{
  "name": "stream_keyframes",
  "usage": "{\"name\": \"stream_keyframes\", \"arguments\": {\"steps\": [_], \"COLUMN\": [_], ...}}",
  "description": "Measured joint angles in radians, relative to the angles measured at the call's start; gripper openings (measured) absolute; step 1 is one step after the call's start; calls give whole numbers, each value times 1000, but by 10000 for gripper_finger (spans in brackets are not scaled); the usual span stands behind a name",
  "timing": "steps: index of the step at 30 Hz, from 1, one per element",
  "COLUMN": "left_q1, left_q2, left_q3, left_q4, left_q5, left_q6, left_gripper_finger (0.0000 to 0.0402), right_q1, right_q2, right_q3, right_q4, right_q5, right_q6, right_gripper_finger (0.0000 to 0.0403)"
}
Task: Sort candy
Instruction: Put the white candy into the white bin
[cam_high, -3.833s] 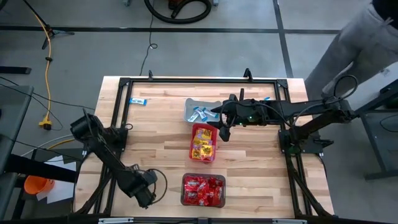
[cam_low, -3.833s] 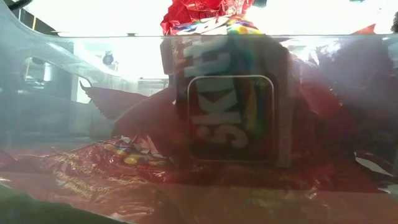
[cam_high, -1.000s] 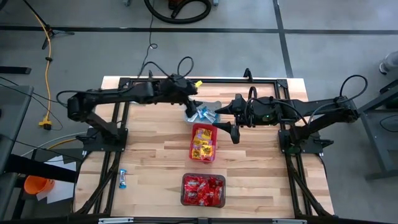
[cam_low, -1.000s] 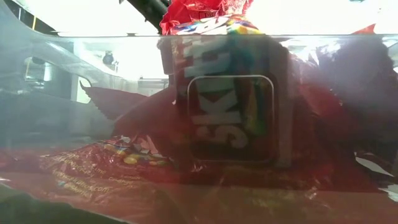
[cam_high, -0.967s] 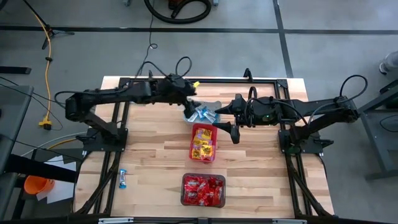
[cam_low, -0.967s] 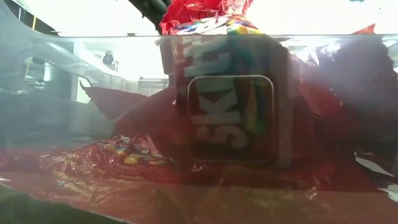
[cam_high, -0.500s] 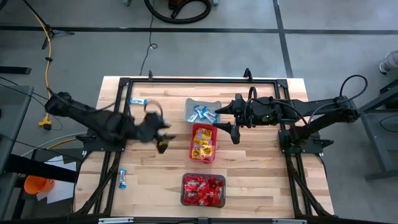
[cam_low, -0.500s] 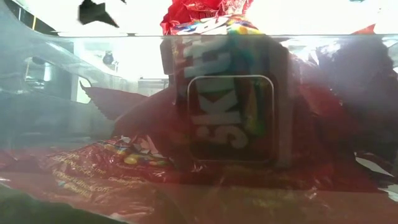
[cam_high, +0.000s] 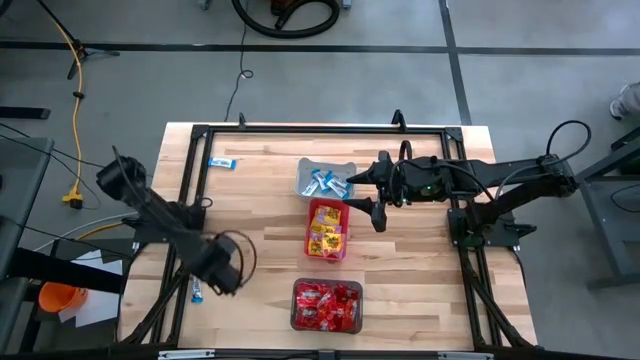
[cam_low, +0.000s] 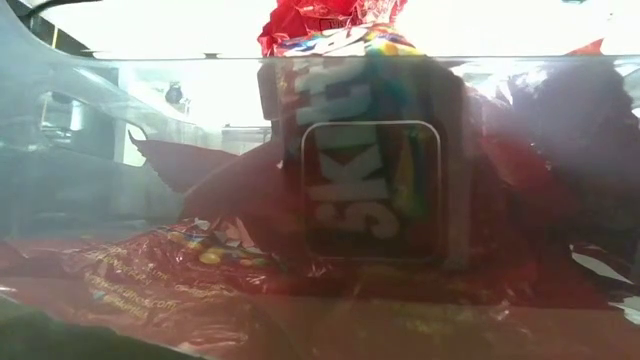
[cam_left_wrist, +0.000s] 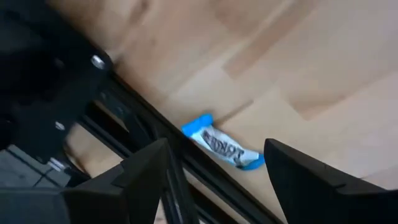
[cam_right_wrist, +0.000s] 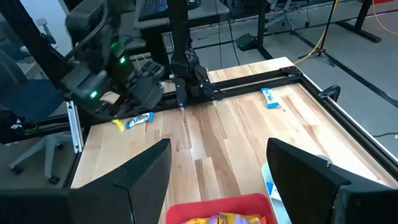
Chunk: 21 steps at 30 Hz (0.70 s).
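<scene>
nearest me, the dark bin (cam_high: 326, 304) at the front edge is packed with red candy (cam_low: 365, 190), and those crinkly wrappers fill much of the low view. just left of it my left gripper (cam_left_wrist: 214, 171) hangs over a loose blue-and-white packet (cam_left_wrist: 222, 147) lying by the table's frame rail (cam_left_wrist: 140, 127), fingers spread wide and holding nothing. i judge that packet light, thin and slippery in its foil, soft enough to buckle, so i'd pinch it across the short middle, flat against the wood. further in, the pink bin (cam_high: 327, 228) holds yellow packets (cam_high: 326, 238). my right gripper (cam_right_wrist: 216, 171) waits beside it, fingers apart and empty. beyond sits the grey bin (cam_high: 325, 178) with blue-and-white ones, and a second stray packet (cam_high: 222, 163) lies near the far left edge.
</scene>
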Motion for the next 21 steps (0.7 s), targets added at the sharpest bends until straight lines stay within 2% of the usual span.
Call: {"name": "stream_keyframes", "arguments": {"steps": [8,16,21], "left_q1": [-86,-134,-154], "left_q2": [106,111,111], "left_q3": [-6,-140,-192], "left_q4": [113,278,309], "left_q5": [85,192,198], "left_q6": [-79,-204,-245], "left_gripper_finger": [252,252,252], "right_q1": [0,0,0], "right_q2": [0,0,0], "right_q3": [0,0,0], "right_q4": [0,-5,-7], "right_q5": [0,0,0], "right_q6": [4,7,7], "right_gripper_finger": [259,259,259]}}
